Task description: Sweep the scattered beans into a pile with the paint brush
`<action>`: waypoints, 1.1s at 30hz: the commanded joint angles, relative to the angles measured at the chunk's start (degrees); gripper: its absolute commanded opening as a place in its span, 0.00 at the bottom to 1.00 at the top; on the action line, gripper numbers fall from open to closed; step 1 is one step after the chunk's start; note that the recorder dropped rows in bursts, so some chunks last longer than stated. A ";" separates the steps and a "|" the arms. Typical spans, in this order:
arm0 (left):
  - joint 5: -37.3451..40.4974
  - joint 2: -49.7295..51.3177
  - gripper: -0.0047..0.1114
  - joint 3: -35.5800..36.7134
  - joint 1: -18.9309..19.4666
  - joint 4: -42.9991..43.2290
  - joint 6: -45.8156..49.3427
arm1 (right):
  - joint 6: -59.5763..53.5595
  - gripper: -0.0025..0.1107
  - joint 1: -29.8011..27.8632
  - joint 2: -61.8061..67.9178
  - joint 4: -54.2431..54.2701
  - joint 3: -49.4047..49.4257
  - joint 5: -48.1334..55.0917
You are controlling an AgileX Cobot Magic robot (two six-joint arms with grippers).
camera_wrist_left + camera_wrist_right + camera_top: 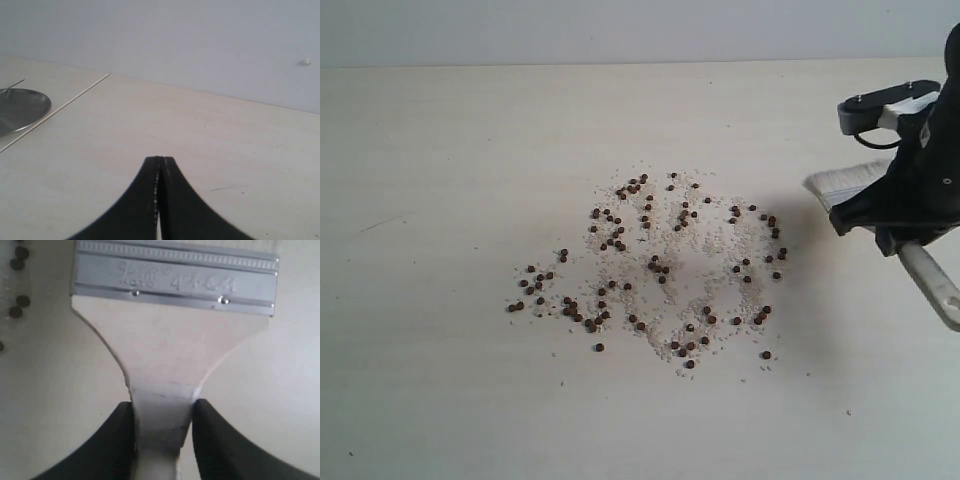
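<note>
Dark reddish-brown beans (650, 265) lie scattered among whitish grains over the middle of the table, in a loose ring with no compact pile. A few beans (19, 300) show at the edge of the right wrist view. My right gripper (895, 225) is shut on the handle of the paint brush (162, 410), at the right of the spread. Its silver ferrule (175, 277) faces the beans, and the pale bristles (840, 182) hover just right of them. The handle end (935, 285) sticks out toward the front right. My left gripper (159, 165) is shut and empty, over bare table.
A round metal dish (20, 107) sits beyond a thin wooden stick (55, 111) in the left wrist view. The pale table (440, 180) runs wide around the beans, with a plain wall behind it.
</note>
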 commanded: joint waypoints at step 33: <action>-11.05 -0.31 0.04 0.15 0.05 13.35 6.24 | -28.19 0.02 0.12 -9.08 30.65 0.02 8.19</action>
